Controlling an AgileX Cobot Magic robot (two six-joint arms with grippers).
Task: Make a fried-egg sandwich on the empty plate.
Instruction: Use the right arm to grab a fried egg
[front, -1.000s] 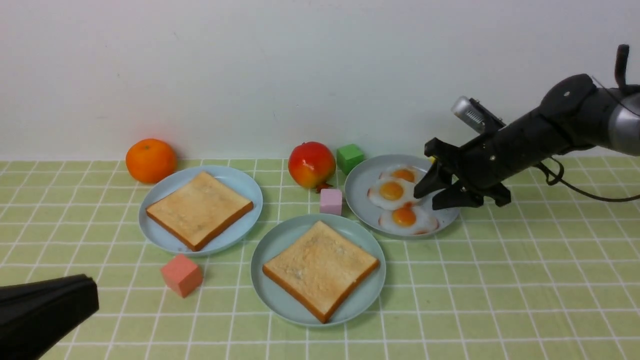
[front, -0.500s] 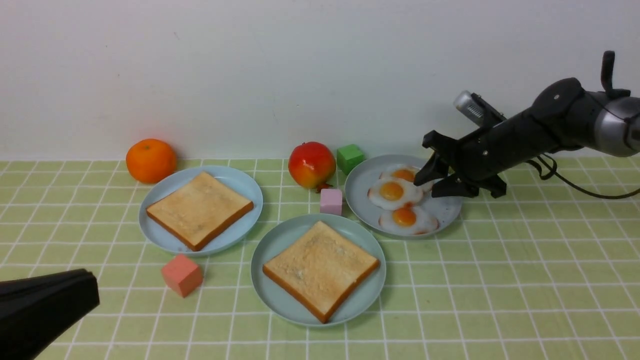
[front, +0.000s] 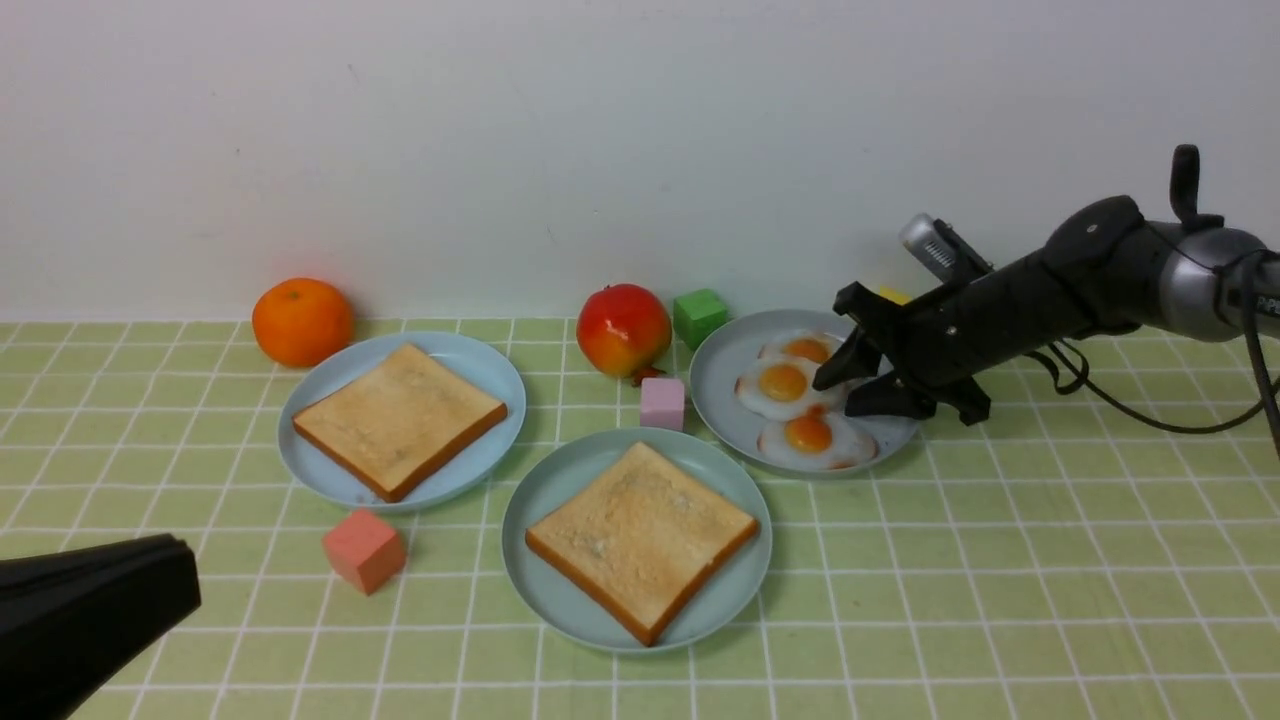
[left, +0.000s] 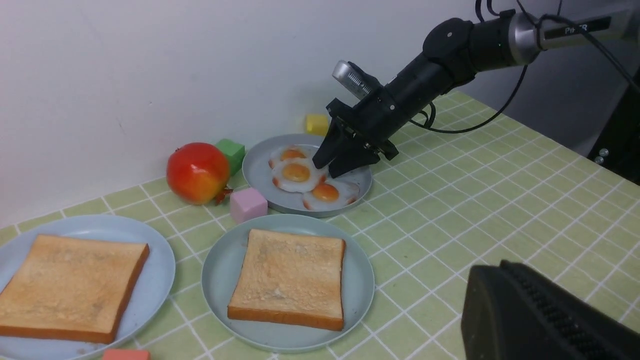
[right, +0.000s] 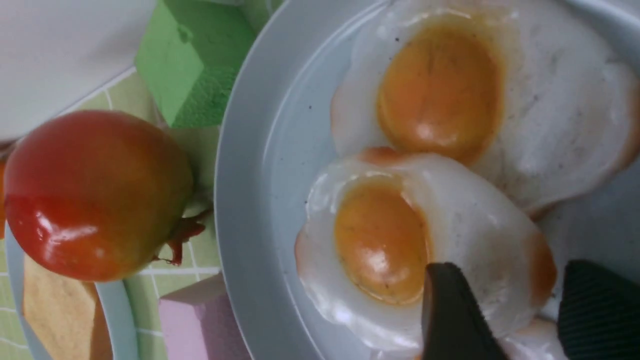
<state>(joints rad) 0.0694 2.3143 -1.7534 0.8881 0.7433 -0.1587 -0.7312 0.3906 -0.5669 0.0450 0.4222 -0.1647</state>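
Three fried eggs lie on the grey plate (front: 715, 400) at the back right. My right gripper (front: 845, 385) is open and low over that plate. One finger (right: 450, 320) sits over the white of the middle fried egg (right: 400, 240), the other (right: 600, 310) beyond its brown edge. The empty plate of the task, mint-teal (front: 560, 480), carries one toast slice (front: 640, 540) at front centre. A second toast (front: 400, 420) rests on the light-blue plate (front: 480, 360). No assembled sandwich is in view. My left gripper (front: 180, 590) is shut, holding nothing, at the front left.
An orange (front: 302, 322), a red fruit (front: 623, 328) and a green cube (front: 700, 315) stand by the back wall. A pink cube (front: 662, 402) sits between the plates, a salmon cube (front: 364, 550) at front left, a yellow cube (front: 893, 295) behind the right gripper.
My right arm has dropped lower and its open gripper has come down onto the egg plate, slightly leftward. The left gripper and all the food stay put.
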